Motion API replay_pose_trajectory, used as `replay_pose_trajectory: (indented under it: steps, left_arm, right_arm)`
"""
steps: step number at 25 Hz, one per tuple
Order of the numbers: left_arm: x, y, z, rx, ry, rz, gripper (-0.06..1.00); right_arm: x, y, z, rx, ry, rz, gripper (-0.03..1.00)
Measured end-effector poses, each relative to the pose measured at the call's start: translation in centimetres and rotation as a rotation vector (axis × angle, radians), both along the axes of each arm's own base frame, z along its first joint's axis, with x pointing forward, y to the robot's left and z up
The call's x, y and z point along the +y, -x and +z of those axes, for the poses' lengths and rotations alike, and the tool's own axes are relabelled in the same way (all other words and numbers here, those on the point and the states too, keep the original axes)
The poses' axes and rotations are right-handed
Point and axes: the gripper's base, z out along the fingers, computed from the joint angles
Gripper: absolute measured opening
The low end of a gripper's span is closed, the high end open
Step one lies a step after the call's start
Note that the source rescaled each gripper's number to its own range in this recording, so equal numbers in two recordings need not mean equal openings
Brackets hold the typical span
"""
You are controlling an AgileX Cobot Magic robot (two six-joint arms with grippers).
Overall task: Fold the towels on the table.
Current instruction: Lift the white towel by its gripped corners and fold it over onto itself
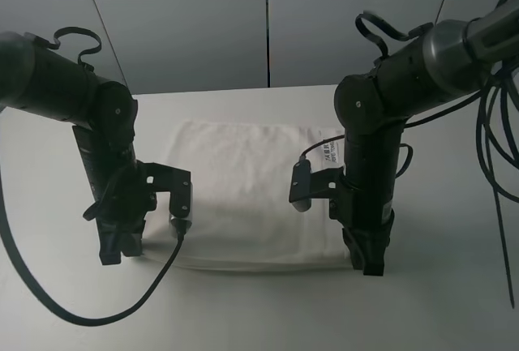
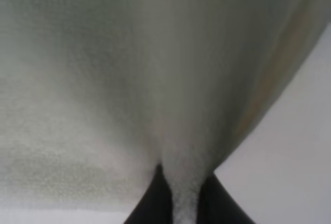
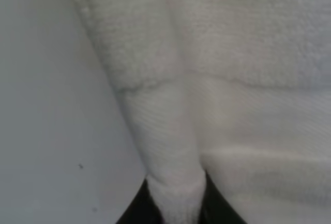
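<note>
L gripper (image 1: 122, 247) & R gripper (image 1: 371, 260) each pinch 1 near corner of the terry towel (image 1: 243, 193), jaws nearly closed, prob. to fold it toward the table (image 1: 454, 302) far edge.

Plain grey wall panels (image 1: 186, 19) with thin dark seams (image 1: 268, 23), soft even light

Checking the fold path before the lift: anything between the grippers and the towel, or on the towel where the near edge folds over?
Nothing visible. The left gripper and the right gripper are each shut on a near corner of the towel, so no gap is left to block. Nothing lies on the towel toward its far edge.
</note>
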Motion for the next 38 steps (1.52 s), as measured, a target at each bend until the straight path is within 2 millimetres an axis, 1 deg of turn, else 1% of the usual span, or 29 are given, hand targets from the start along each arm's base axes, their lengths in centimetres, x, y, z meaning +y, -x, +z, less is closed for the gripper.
replay_pose_trajectory:
  steps: [3, 7, 13, 17, 19, 23, 26, 30, 34, 38]
  left_arm:
    - [0.1, 0.2, 1.2, -0.007, 0.015, 0.006, 0.0]
    - [0.3, 0.5, 2.3, 0.0, 0.013, 0.016, 0.0]
    - [0.5, 0.8, 4.7, -0.038, 0.051, 0.058, 0.0]
    - [0.7, 1.3, 5.8, -0.013, 0.053, 0.077, 0.0]
    - [0.7, 1.6, 6.0, 0.005, 0.058, 0.094, 0.0]
    - [0.7, 2.0, 6.3, 0.036, 0.063, 0.115, 0.0]
    - [0.7, 2.5, 6.5, 0.054, 0.032, 0.109, 0.0]
    - [0.6, 2.9, 6.9, 0.01, 0.0, 0.107, 0.0]
    - [0.5, 2.7, 7.8, -0.041, 0.017, 0.111, 0.0]
    - [0.0, 1.8, 8.9, -0.11, 0.043, 0.12, 0.0]
  right_arm:
    - [-0.1, 0.1, 1.5, -0.018, -0.015, 0.002, 0.01]
    - [-0.3, 0.5, 2.8, -0.02, -0.009, -0.023, 0.01]
    - [-0.7, 1.0, 5.1, -0.046, -0.015, -0.056, 0.01]
    - [-1.0, 1.5, 6.6, -0.039, -0.015, -0.059, 0.0]
    - [-1.2, 1.9, 7.2, -0.028, -0.012, -0.061, 0.0]
    - [-1.3, 2.3, 8.0, -0.016, -0.026, -0.07, 0.0]
    - [-1.2, 2.4, 8.1, -0.006, -0.03, -0.078, 0.0]
    - [-1.4, 2.5, 8.5, -0.022, -0.022, -0.109, 0.0]
    - [-1.7, 2.6, 9.6, -0.072, -0.027, -0.104, 0.0]
    - [-2.1, 2.7, 10.6, -0.126, -0.033, -0.117, 0.0]
